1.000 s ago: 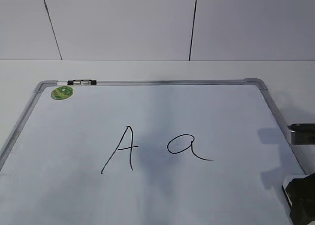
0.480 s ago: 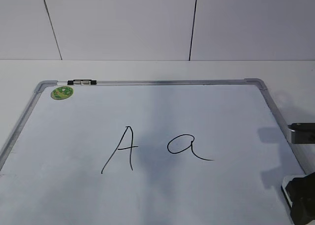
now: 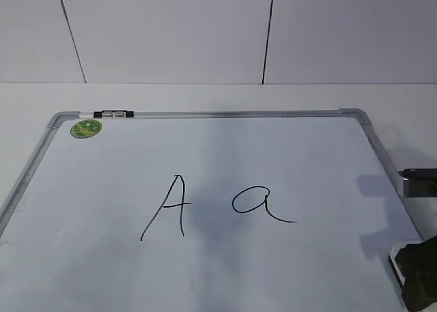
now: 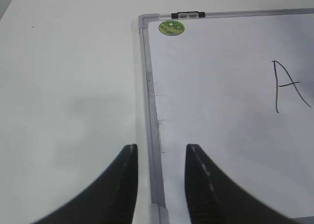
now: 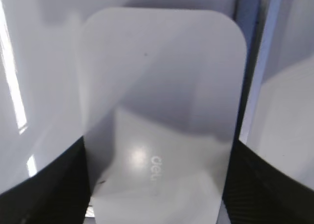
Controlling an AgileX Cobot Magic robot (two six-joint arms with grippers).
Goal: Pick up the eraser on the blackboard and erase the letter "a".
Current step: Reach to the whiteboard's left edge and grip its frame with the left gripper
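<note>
The blackboard (image 3: pixel 307 155) is a white board with a grey frame, lying flat on the table. The letter "a" (image 3: pixel 254 203) is in thin black marker right of the board's middle. The eraser (image 5: pixel 157 111) is a white rounded block that fills the right wrist view. My right gripper (image 5: pixel 157 153) has a black finger against each of its long sides. In the exterior view this gripper (image 3: pixel 418 274) sits at the board's lower right corner, with the eraser's white edge (image 3: pixel 394 256) showing. My left gripper (image 4: pixel 161 153) is open and empty, held well above the board's left frame (image 4: pixel 148 111).
A capital "A" (image 3: pixel 171 206) stands left of the "a" and also shows in the left wrist view (image 4: pixel 287 84). A round green sticker (image 3: pixel 86 128) and a black clip (image 3: pixel 113 113) sit at the far left corner. A dark arm part (image 3: pixel 418 182) juts in at the right edge.
The right gripper with the eraser is still at the board's lower right corner. The letters and the left gripper are as before.
</note>
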